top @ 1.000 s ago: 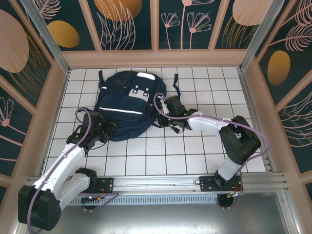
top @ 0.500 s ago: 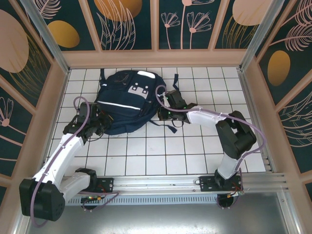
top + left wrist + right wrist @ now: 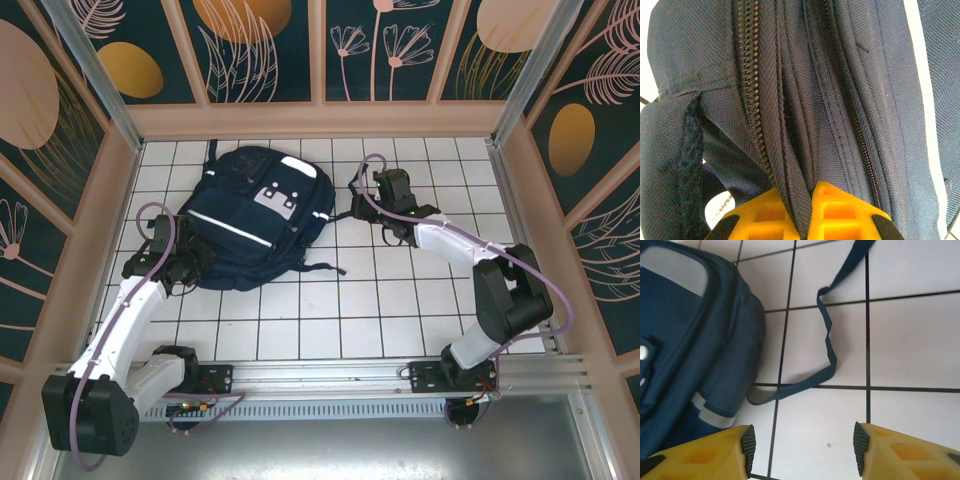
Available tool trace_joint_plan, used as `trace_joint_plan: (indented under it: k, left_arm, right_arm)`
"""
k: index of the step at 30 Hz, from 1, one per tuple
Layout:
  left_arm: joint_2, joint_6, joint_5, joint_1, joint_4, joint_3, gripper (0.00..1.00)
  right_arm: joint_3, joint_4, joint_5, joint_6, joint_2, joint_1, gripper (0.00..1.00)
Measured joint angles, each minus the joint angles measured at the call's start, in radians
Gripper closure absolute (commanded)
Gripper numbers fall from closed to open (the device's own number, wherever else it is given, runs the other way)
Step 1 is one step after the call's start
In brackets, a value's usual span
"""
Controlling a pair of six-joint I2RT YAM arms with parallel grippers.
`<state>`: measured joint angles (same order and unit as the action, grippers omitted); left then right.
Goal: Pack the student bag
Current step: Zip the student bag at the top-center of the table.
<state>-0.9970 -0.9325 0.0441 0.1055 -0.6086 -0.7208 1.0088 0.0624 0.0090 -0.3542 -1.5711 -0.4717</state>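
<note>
Packing the student bag (image 3: 255,215), laid flat on the tiled table (image 3: 400,300), left of centre towards the back.
Judged largely done: zip (image 3: 752,100) closed along the pinched side, perhaps only final placing left. Clamped tight on a fold of bag fabric with the left gripper (image 3: 801,212); spread wide and empty with the right gripper (image 3: 802,445), just beside the loose strap (image 3: 827,342).

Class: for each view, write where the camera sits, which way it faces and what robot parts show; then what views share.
Top external: above and behind the robot, looking down on the table; left arm and right arm show.
Left wrist: on that wrist, facing the bag close up; yellow jaws shut on its fabric.
Right wrist: on that wrist, facing down at tiles and a strap; yellow jaws open.
Shared: the bag, in all three.
</note>
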Motion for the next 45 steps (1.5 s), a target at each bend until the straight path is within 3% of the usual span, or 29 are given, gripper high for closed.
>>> trace_joint_plan:
  k: [7, 8, 11, 14, 17, 19, 21, 26, 30, 32, 34, 38, 41, 45]
  left_arm:
    - [-0.009, 0.000, 0.000, 0.000, 0.002, 0.001, 1.00]
    - [-0.014, 0.000, -0.001, 0.000, 0.002, 0.001, 0.92]
    - [-0.026, 0.002, -0.002, 0.000, 0.006, 0.005, 0.52]
    - [-0.028, -0.011, 0.001, -0.002, 0.014, 0.010, 0.36]
    - [-0.018, -0.038, 0.026, -0.002, 0.048, 0.037, 0.34]
    - [0.013, -0.072, 0.043, 0.002, 0.078, 0.079, 0.34]
    - [0.059, -0.120, 0.054, 0.026, 0.097, 0.127, 0.33]
    - [0.145, -0.274, 0.037, 0.208, 0.131, 0.198, 0.30]
    - [0.096, -0.390, 0.012, 0.377, 0.198, 0.215, 0.27]
    - [0.026, -0.434, 0.004, 0.443, 0.248, 0.214, 0.25]
    - [-0.047, -0.455, -0.006, 0.481, 0.266, 0.199, 0.25]
    - [-0.137, -0.464, -0.037, 0.507, 0.253, 0.141, 0.28]
    - [-0.131, -0.463, -0.074, 0.510, 0.227, 0.130, 0.41]
    - [-0.085, -0.438, -0.128, 0.449, 0.168, 0.133, 0.39]
  right_arm:
    - [-0.043, -0.010, -0.002, 0.000, 0.013, -0.001, 0.43]
    - [-0.049, -0.011, -0.010, 0.000, 0.013, -0.002, 0.43]
    - [-0.063, -0.015, -0.040, 0.000, 0.013, -0.007, 0.43]
    - [-0.069, -0.023, -0.077, 0.000, 0.008, -0.031, 0.43]
    - [-0.069, -0.047, -0.123, 0.000, -0.022, -0.068, 0.44]
    - [-0.067, -0.056, -0.147, -0.003, -0.056, -0.094, 0.55]
    - [-0.061, -0.064, -0.177, -0.003, -0.095, -0.123, 0.56]
    - [-0.060, -0.072, -0.224, -0.003, -0.146, -0.192, 0.49]
    - [-0.059, -0.097, -0.262, -0.008, -0.167, -0.212, 0.50]
    - [-0.048, -0.101, -0.274, -0.014, -0.184, -0.217, 0.65]
    - [-0.031, -0.107, -0.281, -0.017, -0.204, -0.226, 0.71]
    - [0.025, -0.112, -0.292, -0.021, -0.252, -0.261, 0.79]
    - [0.060, -0.111, -0.295, -0.023, -0.278, -0.293, 0.84]
    - [0.105, -0.109, -0.299, -0.023, -0.313, -0.341, 0.85]
